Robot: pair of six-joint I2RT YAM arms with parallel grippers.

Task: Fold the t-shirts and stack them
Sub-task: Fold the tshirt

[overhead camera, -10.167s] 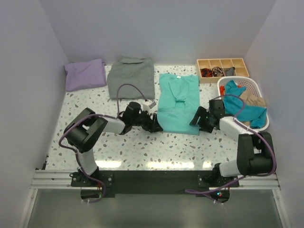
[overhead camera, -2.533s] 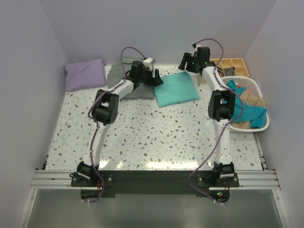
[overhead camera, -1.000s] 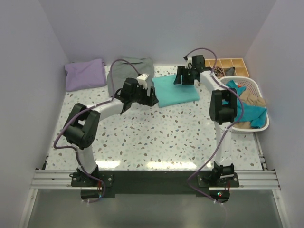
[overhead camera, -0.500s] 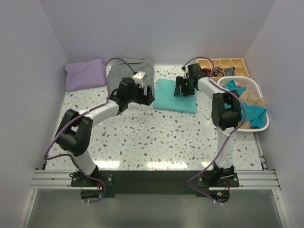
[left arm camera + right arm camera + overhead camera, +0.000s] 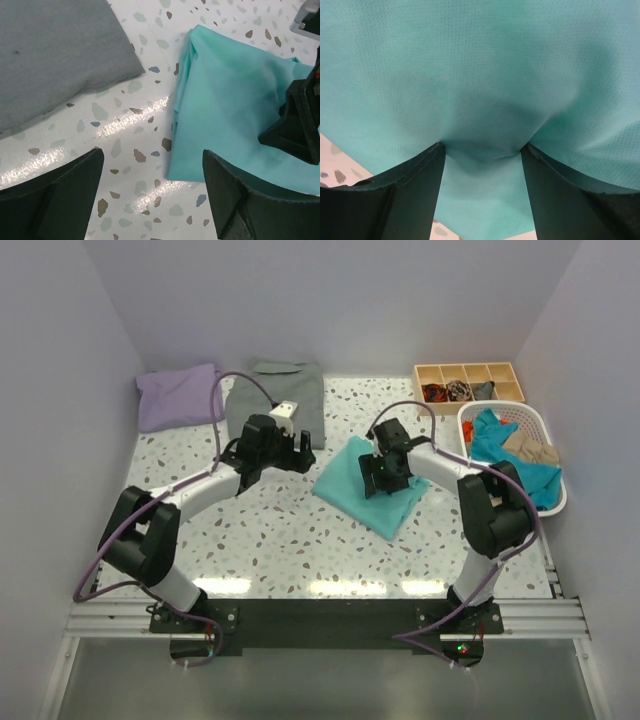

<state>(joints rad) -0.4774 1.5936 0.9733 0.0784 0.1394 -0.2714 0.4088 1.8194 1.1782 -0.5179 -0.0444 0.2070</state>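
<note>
Jaws of the right gripper [image 5: 482, 150] stand spread, pressing into the folded turquoise-green cloth t-shirt [image 5: 395, 505], centre-right of the overhead view. Those of the left gripper [image 5: 152, 192] are spread and empty. The shirt looks light, limp and likely to slide; best pinched at a folded edge.

Left tool [image 5: 152, 156] spread wide, hovering, right tool [image 5: 482, 146] splayed, tilted down

- The fingertips of the right gripper [image 5: 482, 148] are sinking unseen into the turquoise t-shirt [image 5: 480, 70].
- The grey cloth [image 5: 50, 55] is running off the left wrist view's edge.
- The wooden tray [image 5: 469, 366] is showing contents too small to name.
</note>
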